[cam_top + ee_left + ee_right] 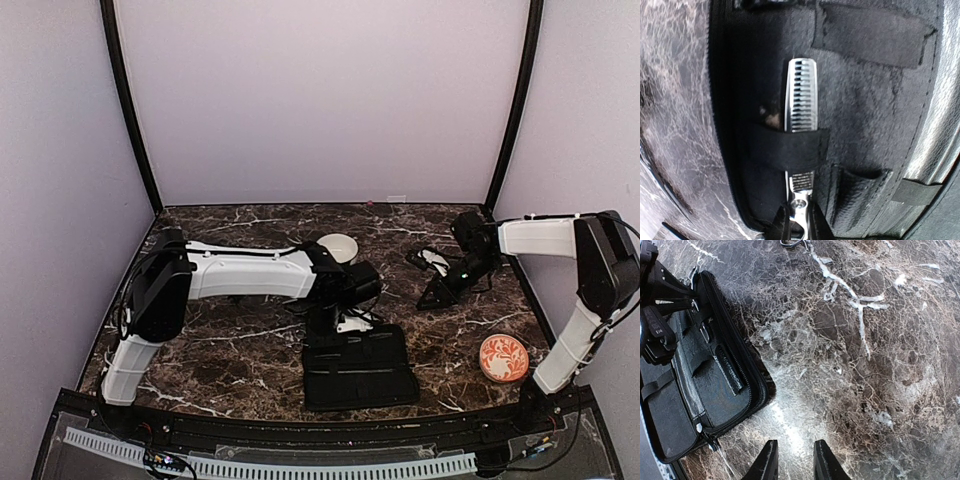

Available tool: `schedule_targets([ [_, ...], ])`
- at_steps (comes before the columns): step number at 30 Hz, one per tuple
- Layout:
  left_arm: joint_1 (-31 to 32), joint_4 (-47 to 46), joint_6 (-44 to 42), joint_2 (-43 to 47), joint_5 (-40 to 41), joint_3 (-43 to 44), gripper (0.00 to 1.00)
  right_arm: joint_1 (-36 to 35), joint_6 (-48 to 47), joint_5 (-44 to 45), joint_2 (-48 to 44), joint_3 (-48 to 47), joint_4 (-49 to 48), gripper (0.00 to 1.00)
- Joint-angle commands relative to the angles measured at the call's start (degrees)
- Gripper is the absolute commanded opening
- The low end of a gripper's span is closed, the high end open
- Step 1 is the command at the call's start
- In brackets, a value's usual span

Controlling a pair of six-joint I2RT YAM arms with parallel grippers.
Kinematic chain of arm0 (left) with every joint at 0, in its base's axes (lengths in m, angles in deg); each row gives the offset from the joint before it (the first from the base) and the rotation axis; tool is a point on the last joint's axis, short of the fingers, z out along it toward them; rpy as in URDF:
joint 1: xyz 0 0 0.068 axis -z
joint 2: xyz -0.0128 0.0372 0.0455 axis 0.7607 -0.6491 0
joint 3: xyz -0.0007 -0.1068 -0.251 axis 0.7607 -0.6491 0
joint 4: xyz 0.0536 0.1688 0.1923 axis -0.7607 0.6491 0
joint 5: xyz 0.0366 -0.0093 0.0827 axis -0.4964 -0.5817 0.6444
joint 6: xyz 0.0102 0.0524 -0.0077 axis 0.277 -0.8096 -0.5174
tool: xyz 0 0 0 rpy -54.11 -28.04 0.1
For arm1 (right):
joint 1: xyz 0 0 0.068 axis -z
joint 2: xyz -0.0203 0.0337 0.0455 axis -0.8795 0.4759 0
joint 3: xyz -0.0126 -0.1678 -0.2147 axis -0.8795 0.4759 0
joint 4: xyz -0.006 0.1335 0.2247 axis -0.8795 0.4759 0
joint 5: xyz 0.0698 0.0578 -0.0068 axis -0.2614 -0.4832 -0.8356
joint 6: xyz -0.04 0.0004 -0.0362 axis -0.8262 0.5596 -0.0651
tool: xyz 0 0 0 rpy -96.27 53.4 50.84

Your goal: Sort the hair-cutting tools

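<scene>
- Left gripper [799,226]: at 6 o'clock in the left wrist view, jaws pressed together on the shank of the scissors listed next, just below the pivot screw [799,204].
- Silver toothed steel thinning scissors [801,95]: laid inside the open case with the tip towards 12 o'clock and the blades passed under a black elastic strap [790,147]. They are judged stiff, light and smooth-sided, so liable to slip or to swing about the pivot. The shank by the screw is judged the best hold, as both blades are kept together there. The comb teeth are judged prone to snagging on the strap.
- White round bowl [338,247]: set at 12 o'clock from the case; its contents cannot be told.
- Flat black rectangular fabric case [360,385]: spread open at 6 o'clock on the brown marbled table [865,365]. Its loops and pockets are otherwise unfilled as far as can be seen.
- Right gripper [795,460]: held above bare table at 2 o'clock from the case, jaws spread, nothing between them. A silver ring [791,243] is cut off at 12 o'clock in its view, judged a handle of another tool.
- Orange patterned round dish [503,357]: at 4 o'clock on the table, well apart from the case.
</scene>
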Motion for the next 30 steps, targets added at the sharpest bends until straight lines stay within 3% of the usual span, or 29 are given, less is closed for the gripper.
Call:
schedule_targets([
  [1,0.5,-0.1,-1.2,-0.9,-1.4,1.5,0.00,0.3,-0.5,-1.0,0.3,-1.1,0.7,0.24],
  [10,0.6,-1.7,0.6,-2.2,0.6,2.7,0.00,0.3,-0.5,-1.0,0.6,-1.1,0.8,0.24],
  [20,0.6,-2.6,0.9,-2.4,-2.9,4.9,0.00,0.3,-0.5,-1.0,0.8,-1.1,0.8,0.24],
  [27,0.6,0.4,4.2,-1.3,-2.7,5.5,0.16,0.3,-0.4,-1.2,1.0,-1.1,0.8,0.24],
  [30,0.6,1.1,5.3,0.5,-2.5,3.9,0.18,0.2,-0.5,-1.4,1.3,-1.3,1.0,0.24],
])
